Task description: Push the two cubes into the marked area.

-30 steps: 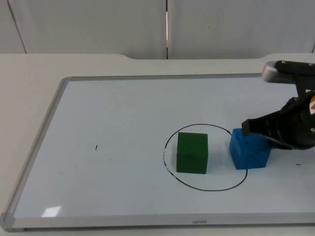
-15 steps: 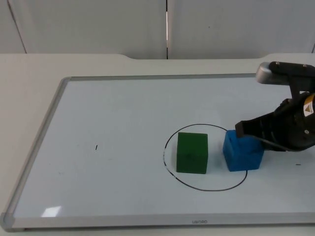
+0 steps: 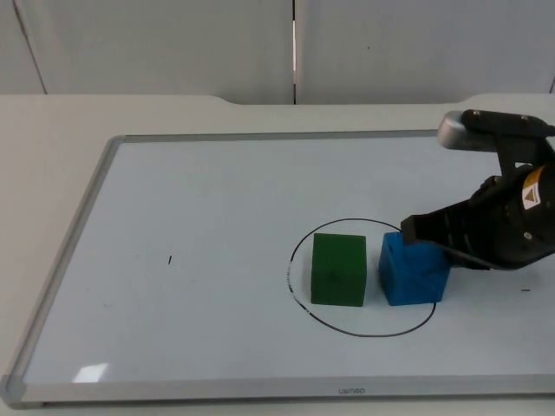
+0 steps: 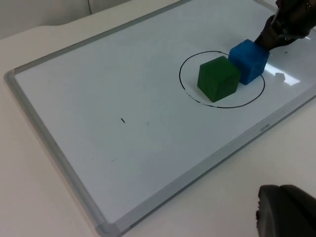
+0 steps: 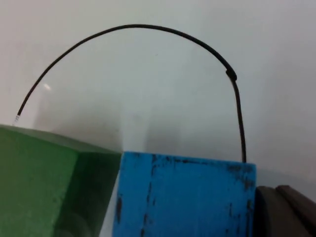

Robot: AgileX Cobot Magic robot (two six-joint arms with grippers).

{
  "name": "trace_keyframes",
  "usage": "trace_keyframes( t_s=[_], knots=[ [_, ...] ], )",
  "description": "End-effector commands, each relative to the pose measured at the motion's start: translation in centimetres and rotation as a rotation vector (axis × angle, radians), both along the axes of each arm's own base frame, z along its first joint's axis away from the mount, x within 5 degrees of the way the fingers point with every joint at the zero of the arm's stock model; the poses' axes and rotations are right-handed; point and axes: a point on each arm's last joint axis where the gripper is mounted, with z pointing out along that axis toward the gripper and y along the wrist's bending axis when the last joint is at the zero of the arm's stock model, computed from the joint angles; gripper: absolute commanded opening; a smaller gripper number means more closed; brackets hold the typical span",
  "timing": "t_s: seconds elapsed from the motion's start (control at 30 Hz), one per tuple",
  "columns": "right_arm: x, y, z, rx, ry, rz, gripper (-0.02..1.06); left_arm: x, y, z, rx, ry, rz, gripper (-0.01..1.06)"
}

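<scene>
A green cube [image 3: 338, 269] stands inside the black drawn circle [image 3: 364, 333] on the whiteboard. Just right of it, a narrow gap away, a blue cube [image 3: 414, 272] sits mostly inside the circle, across its right-hand line. My right gripper [image 3: 423, 232] presses against the blue cube's far right side. The right wrist view shows the blue cube [image 5: 182, 197] close up beside the green cube [image 5: 44, 182], with the circle line [image 5: 148, 28] arcing beyond. My left gripper [image 4: 286, 212] waits off the board, looking at the green cube [image 4: 218, 78] and the blue cube [image 4: 249, 60].
The whiteboard has a raised grey frame [image 3: 78, 225] on all sides. A small black mark [image 3: 170, 259] lies on its left half. A grey partition wall [image 3: 173, 43] closes the table behind.
The right gripper has moved left, sliding the blue cube leftward from the circle's right edge to close beside the green cube. The green cube has stayed put.
</scene>
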Motion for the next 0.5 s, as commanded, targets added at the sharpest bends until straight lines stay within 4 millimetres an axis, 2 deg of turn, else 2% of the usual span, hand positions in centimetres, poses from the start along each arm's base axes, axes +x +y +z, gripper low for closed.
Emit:
trace_keyframes(
  t_s=[0.0, 0.47],
  knots=[
    [-0.04, 0.24, -0.04, -0.002, 0.007, 0.003, 0.0, 0.06, -0.02, -0.05, -0.009, -0.006, 0.002, 0.0],
    [-0.13, 0.27, -0.09, -0.006, 0.015, 0.003, 0.0, 0.06, -0.02, -0.05, -0.009, -0.006, 0.002, 0.0]
  ],
)
